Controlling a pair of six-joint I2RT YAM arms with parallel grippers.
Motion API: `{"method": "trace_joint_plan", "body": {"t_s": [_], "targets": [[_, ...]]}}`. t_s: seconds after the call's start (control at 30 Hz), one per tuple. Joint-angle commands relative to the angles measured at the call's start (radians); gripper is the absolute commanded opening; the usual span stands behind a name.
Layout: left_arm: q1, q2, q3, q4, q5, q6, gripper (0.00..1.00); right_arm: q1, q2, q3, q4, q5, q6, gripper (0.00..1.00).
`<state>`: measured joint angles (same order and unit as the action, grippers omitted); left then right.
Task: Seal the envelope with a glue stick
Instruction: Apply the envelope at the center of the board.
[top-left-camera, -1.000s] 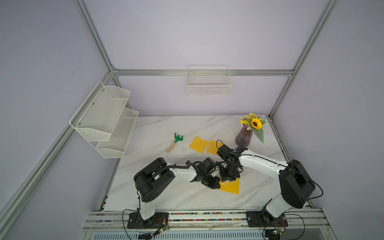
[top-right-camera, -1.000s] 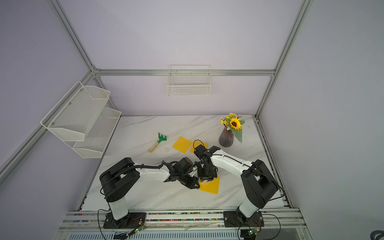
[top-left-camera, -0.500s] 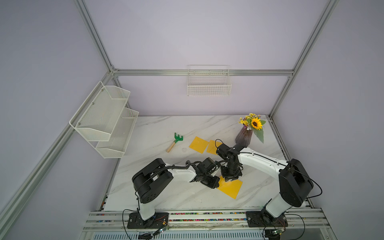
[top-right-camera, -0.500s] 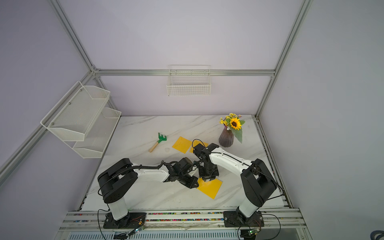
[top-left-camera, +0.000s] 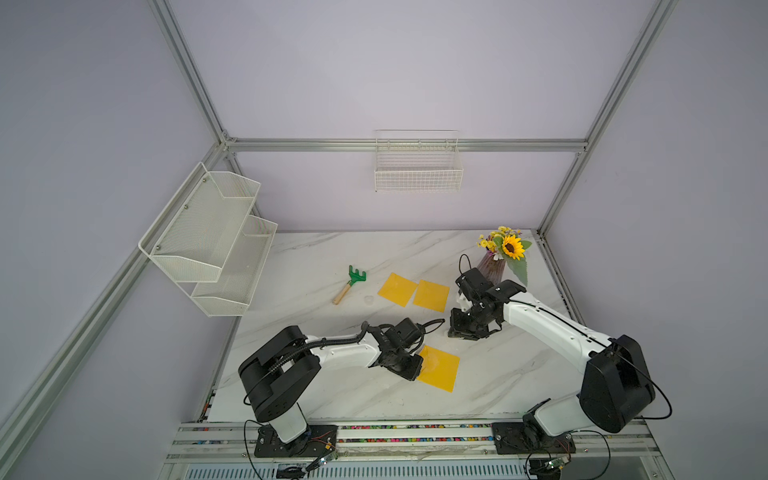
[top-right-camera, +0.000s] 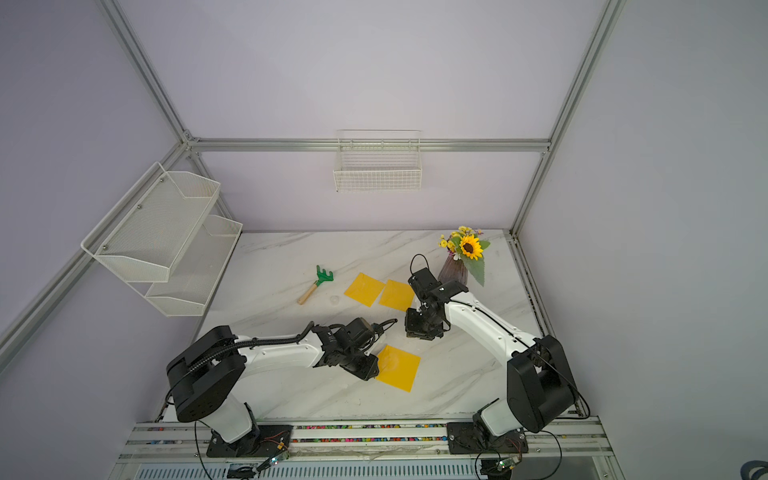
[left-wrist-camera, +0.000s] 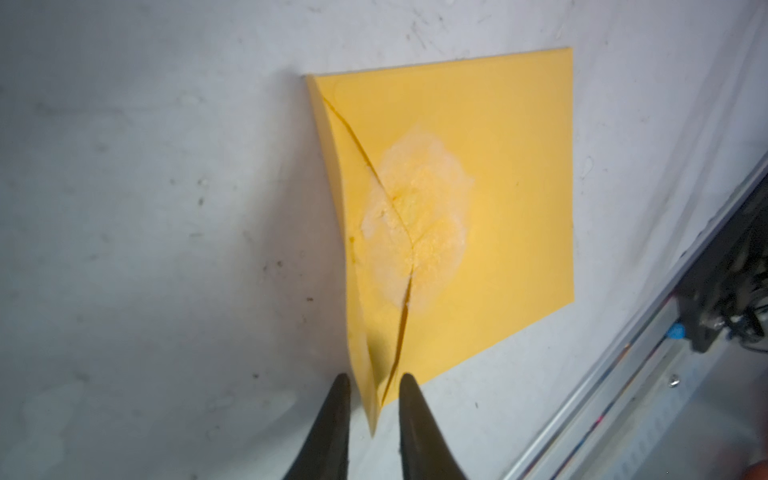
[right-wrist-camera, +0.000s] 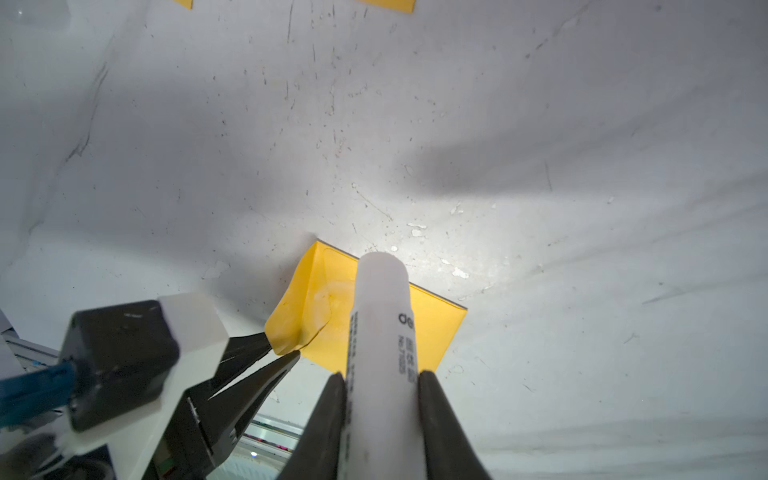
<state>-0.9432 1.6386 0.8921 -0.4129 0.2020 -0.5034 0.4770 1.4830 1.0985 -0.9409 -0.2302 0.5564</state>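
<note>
A yellow envelope (top-left-camera: 440, 368) (top-right-camera: 399, 368) lies near the table's front, its flap folded over a whitish glue smear (left-wrist-camera: 415, 220). The flap's side edge stands slightly raised. My left gripper (top-left-camera: 415, 368) (left-wrist-camera: 371, 376) is at the envelope's left corner. Its fingers are open, with the flap's tip loose between them. The right wrist view shows that gripper (right-wrist-camera: 282, 349) the same way. My right gripper (top-left-camera: 461, 328) (right-wrist-camera: 381, 374) hovers behind the envelope, shut on the white glue stick (right-wrist-camera: 382, 324), whose rounded end points at the envelope (right-wrist-camera: 436, 328).
Two more yellow envelopes (top-left-camera: 397, 289) (top-left-camera: 431, 295) lie mid-table, with a green toy rake (top-left-camera: 351, 282) to their left. A vase of sunflowers (top-left-camera: 492, 264) stands at the back right, close behind my right arm. A wire shelf (top-left-camera: 216, 241) and a wall basket (top-left-camera: 417, 172) hang above.
My right gripper has pulled the glue stick back off the envelope towards the far side. The left gripper's jaws have parted at the flap's corner.
</note>
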Motion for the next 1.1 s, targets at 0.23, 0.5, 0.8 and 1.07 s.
{"method": "trace_joint_plan", "body": {"t_s": [0.23,0.5,0.8,1.07], "targets": [[0.042,-0.056,0.12,-0.102,-0.084,0.041,0.33,-0.059,-0.06,-0.05,0.049,-0.04,-0.062,0.0],[0.075,0.027,0.203,-0.119,-0.019,0.05,0.28,-0.086,-0.079,-0.076,0.054,-0.05,-0.082,0.0],[0.077,0.077,0.219,-0.114,0.041,0.057,0.2,-0.103,-0.088,-0.084,0.057,-0.066,-0.104,0.0],[0.076,0.098,0.233,-0.126,0.035,0.057,0.08,-0.112,-0.1,-0.089,0.05,-0.07,-0.102,0.0]]}}
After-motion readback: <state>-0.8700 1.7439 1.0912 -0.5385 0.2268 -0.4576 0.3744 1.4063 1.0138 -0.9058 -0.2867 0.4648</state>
